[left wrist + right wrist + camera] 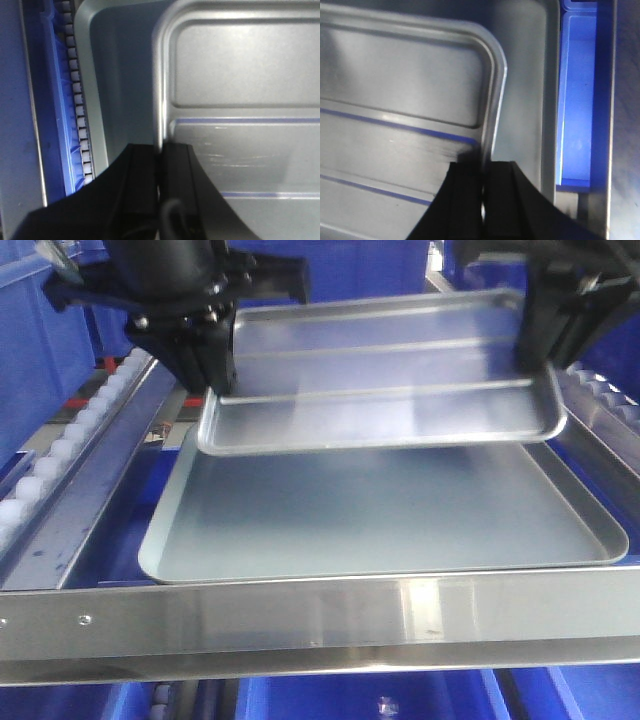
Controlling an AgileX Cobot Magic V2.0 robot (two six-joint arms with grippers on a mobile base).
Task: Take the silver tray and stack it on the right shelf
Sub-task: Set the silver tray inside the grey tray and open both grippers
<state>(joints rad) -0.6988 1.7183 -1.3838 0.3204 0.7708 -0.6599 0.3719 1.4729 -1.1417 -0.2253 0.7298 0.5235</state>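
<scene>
The silver tray (385, 380), shiny with two raised ribs, hangs level above the rack, held by both rims. My left gripper (207, 375) is shut on its left rim; in the left wrist view the black jaws pinch that rim (160, 150) of the silver tray (240, 75). My right gripper (540, 350) is shut on the right rim, seen up close as the gripper (485, 167) clamping the silver tray (405, 85). The right shelf shows as a broad steel front bar (320, 620) with white-roller rails (60, 455).
A larger dull grey tray (390, 515) lies on the rack right under the held one. Dark-blue crates (40, 350) stand behind and left, with blue bins (360, 695) below the front bar. A roller rail (77, 100) runs along the left.
</scene>
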